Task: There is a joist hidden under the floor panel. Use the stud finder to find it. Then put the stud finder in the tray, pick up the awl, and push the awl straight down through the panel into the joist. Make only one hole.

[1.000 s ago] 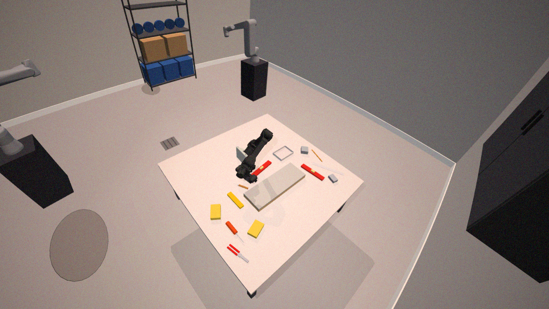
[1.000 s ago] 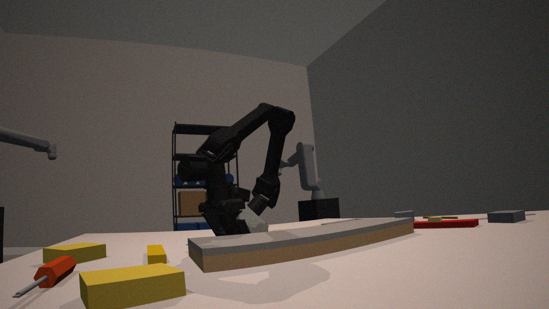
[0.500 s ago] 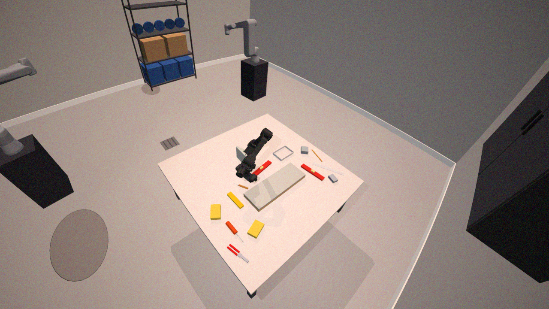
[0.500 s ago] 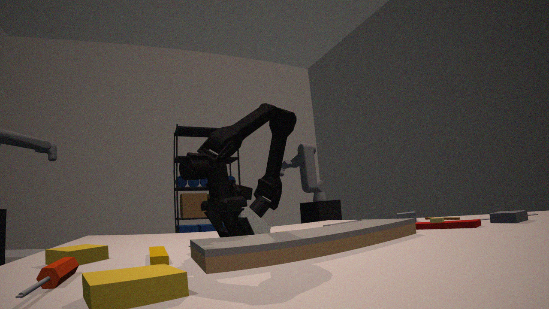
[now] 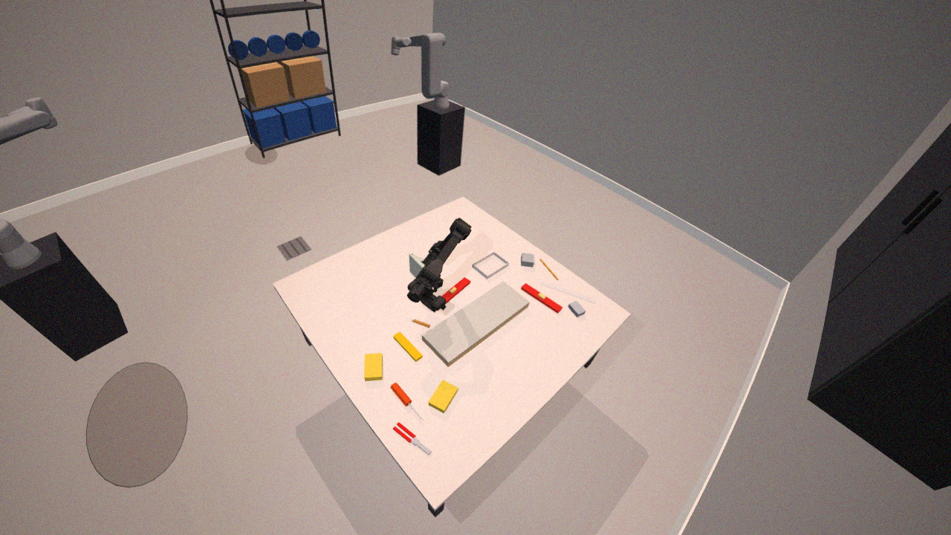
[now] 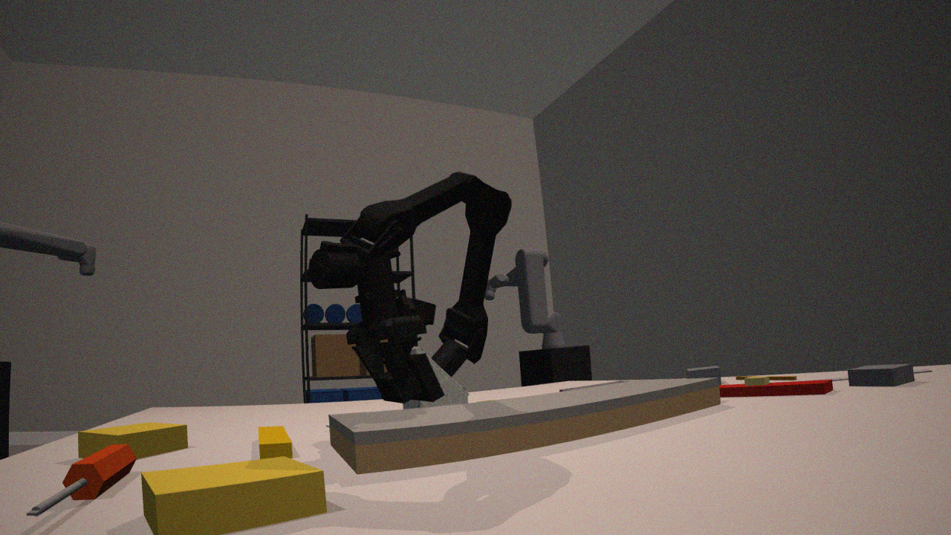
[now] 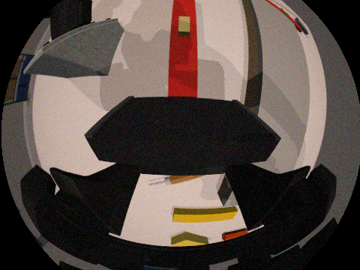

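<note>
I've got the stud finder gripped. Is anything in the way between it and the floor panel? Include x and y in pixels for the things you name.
Nothing visible stands between the black stud finder (image 5: pixel 430 301) (image 7: pixel 182 135) and the floor panel (image 5: pixel 477 325) (image 6: pixel 518 414) (image 7: pixel 286 49). The nearer red level (image 5: pixel 457 290) (image 7: pixel 183 56) lies alongside the panel, off the direct line to its near end.

The panel looks matt and smooth on top, its side like wood; the shelf boxes look like cardboard.

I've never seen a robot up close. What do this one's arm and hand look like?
The arm is black all over, built from slim straight links joined by chunkier rounded joints. The hand is black too, with angular, flat-faced parts and two fingers. I can't make out any loose cables or markings.
</note>
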`<state>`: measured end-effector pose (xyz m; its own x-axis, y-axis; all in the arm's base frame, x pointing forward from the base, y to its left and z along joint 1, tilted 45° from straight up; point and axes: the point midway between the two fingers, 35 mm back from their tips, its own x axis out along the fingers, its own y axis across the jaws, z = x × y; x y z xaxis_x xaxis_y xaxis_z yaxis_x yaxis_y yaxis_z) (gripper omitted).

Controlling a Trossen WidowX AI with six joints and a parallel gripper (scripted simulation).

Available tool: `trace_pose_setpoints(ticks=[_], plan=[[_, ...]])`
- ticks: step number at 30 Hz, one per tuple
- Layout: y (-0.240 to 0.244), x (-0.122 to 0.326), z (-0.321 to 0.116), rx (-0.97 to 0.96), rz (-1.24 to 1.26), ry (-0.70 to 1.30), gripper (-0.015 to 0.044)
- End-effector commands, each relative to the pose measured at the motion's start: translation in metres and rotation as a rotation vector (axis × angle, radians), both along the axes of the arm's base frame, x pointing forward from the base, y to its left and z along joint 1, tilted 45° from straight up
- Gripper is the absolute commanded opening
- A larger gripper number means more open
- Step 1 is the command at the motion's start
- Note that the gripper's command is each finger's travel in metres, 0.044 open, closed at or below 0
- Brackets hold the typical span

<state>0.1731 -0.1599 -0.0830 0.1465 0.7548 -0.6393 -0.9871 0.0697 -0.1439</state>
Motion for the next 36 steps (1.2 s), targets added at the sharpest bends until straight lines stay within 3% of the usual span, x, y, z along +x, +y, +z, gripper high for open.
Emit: trace_pose_setpoints(ticks=[1, 36], plan=[[-0.0097, -0.002, 0.0087, -0.011, -0.001, -0.007, 0.0], [-0.0058, -0.0023, 0.0111, -0.138, -0.019, 0.009, 0.0]])
